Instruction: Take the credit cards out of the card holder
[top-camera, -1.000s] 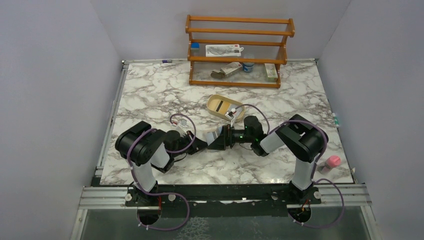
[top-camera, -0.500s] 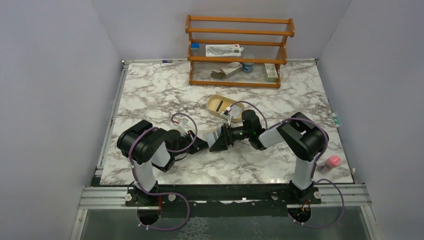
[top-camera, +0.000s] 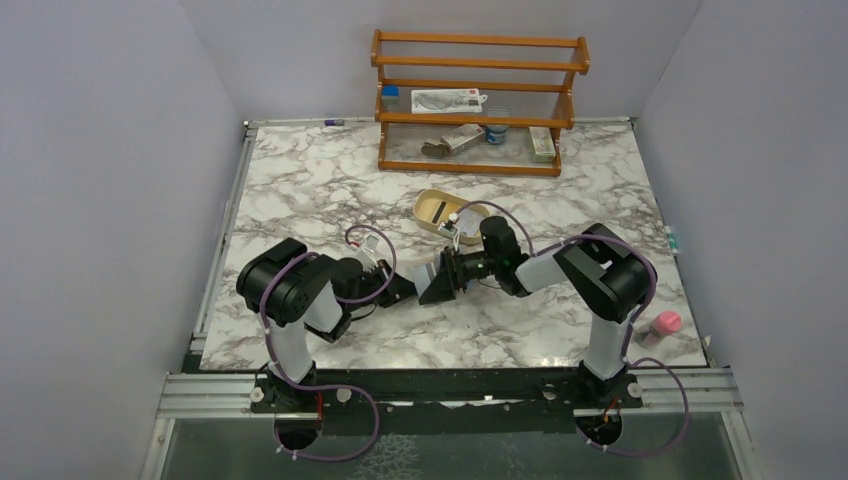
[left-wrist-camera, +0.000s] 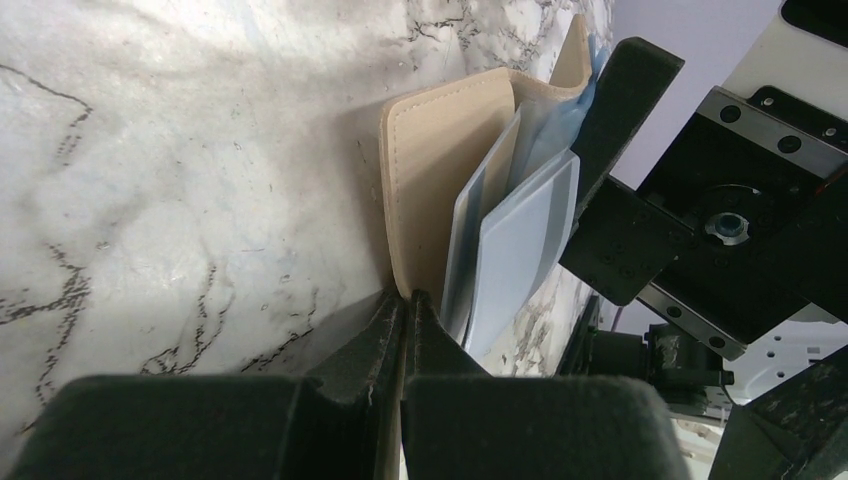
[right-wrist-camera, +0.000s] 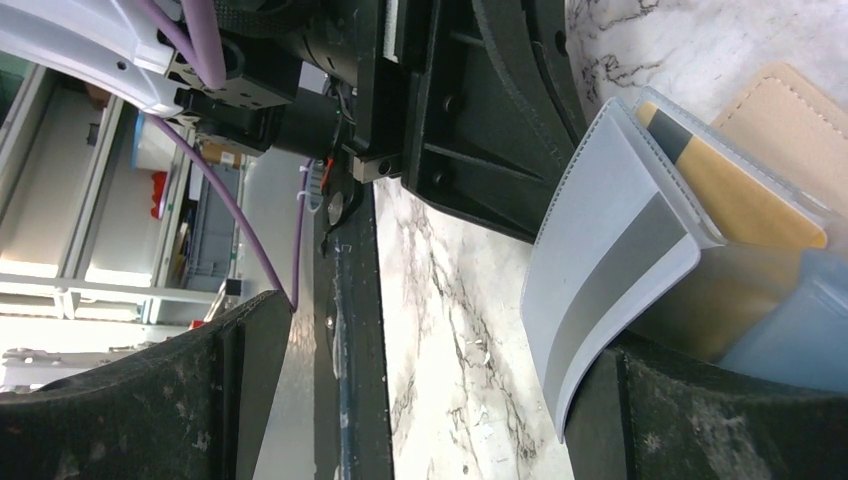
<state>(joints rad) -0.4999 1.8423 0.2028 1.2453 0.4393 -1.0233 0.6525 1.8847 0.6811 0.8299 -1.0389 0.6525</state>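
The tan card holder stands open on edge on the marble table, between my two grippers; it also shows in the top view. My left gripper is shut on its tan flap. My right gripper is open wide, and one of its fingers rests against the holder's light blue sleeve. A whitish-grey credit card with a dark band sticks out of the holder. A yellow-orange credit card sits behind it in a clear pocket.
An oval tan tray lies just behind the grippers. A wooden rack with a white packet and small items stands at the back. A pink object sits near the right front edge.
My right wrist has shifted slightly back and left, still at the holder. My left gripper has kept its hold.
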